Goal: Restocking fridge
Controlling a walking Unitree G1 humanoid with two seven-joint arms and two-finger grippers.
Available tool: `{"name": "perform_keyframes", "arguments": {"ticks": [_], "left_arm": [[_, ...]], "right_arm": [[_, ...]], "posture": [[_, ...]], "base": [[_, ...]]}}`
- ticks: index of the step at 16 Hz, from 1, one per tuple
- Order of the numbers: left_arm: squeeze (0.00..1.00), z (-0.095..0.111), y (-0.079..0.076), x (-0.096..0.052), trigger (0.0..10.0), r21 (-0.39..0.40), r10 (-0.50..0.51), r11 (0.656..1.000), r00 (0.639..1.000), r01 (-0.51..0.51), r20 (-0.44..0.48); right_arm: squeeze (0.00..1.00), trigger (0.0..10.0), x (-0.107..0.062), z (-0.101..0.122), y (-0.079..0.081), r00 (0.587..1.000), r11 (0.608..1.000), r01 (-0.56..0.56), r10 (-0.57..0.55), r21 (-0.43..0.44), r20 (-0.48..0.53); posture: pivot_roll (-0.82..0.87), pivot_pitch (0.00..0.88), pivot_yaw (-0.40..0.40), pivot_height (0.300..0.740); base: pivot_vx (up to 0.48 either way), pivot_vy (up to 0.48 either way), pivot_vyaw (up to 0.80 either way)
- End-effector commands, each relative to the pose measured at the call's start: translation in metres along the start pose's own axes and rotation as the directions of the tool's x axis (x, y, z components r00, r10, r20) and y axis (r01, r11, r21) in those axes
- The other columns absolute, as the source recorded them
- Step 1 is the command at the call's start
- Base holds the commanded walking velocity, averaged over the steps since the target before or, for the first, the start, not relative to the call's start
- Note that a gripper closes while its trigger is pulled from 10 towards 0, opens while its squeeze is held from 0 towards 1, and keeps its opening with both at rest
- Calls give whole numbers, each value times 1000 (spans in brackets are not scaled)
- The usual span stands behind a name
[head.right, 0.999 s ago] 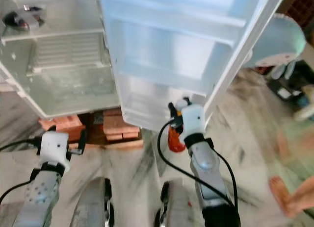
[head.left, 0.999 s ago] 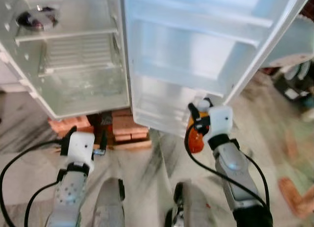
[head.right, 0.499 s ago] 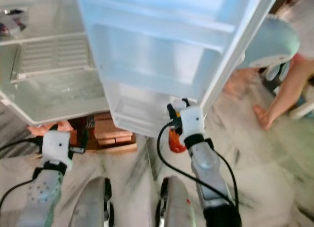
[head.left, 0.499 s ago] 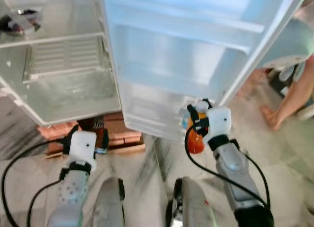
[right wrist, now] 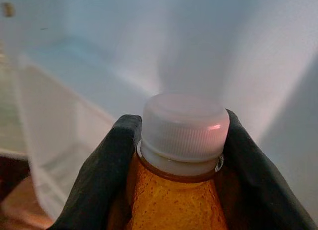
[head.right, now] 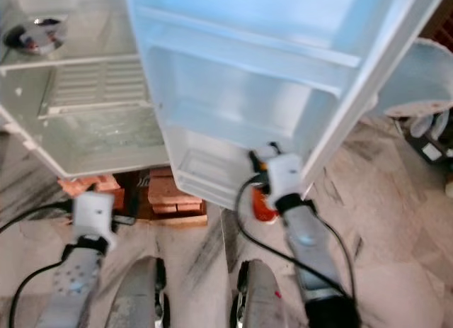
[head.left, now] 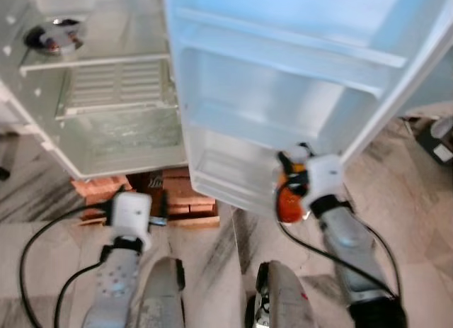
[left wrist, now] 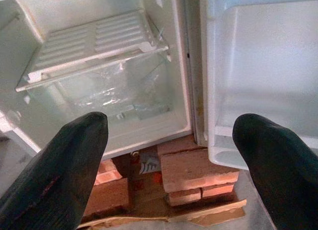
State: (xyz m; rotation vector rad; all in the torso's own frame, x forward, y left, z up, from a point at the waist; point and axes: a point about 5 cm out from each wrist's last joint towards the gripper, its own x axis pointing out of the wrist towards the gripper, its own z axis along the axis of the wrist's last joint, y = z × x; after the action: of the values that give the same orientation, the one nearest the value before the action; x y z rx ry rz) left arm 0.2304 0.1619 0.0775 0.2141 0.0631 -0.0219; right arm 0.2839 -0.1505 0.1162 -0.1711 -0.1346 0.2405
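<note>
An open fridge (head.left: 113,140) with smooth, glossy white plastic walls. Its door shelves (head.left: 283,59) are translucent, slightly frosted plastic. At upper left, a shiny metal bowl (head.left: 55,33) sits on a shelf. The crisper drawer (left wrist: 119,96) looks like clear glossy plastic. Beneath the fridge, rough matt red bricks (left wrist: 194,173) rest on polished, streaked stone floor (head.left: 212,257). The orange bottle (right wrist: 174,205) is glossy clear plastic with a ribbed white plastic cap (right wrist: 184,128), held by matt black rubbery fingers (right wrist: 99,185).
</note>
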Motion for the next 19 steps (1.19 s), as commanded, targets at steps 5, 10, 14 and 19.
{"name": "perform_keyframes", "arguments": {"ticks": [5, 10, 14, 19], "left_arm": [[0, -5, 7, -2, 10000, 2, 20, 1000, 999, -19, -25], [0, -5, 6, -1, 10000, 2, 16, 1000, 1000, -16, -19], [0, -3, 1, -1, 10000, -12, -4, 1000, 1000, 4, -6], [0, 0, 1, 0, 10000, 0, -13, 1000, 1000, 13, 5]], "right_arm": [[0, 10000, 2, 5, 5, 1000, 1000, -11, 10, 19, 25], [0, 10000, 3, 5, 5, 1000, 1000, -11, 10, 17, 28], [0, 10000, 2, 5, 2, 1000, 1000, 9, -9, 5, 29], [0, 10000, 4, 5, 0, 999, 1000, 24, -24, -4, 30]], "posture": [[121, 156, -53, 632], [122, 153, -53, 632], [121, 152, -53, 632], [122, 152, -53, 632]], "base": [[52, 304, 0], [254, 409, 0], [66, 100, 0], [0, 0, 0]]}}
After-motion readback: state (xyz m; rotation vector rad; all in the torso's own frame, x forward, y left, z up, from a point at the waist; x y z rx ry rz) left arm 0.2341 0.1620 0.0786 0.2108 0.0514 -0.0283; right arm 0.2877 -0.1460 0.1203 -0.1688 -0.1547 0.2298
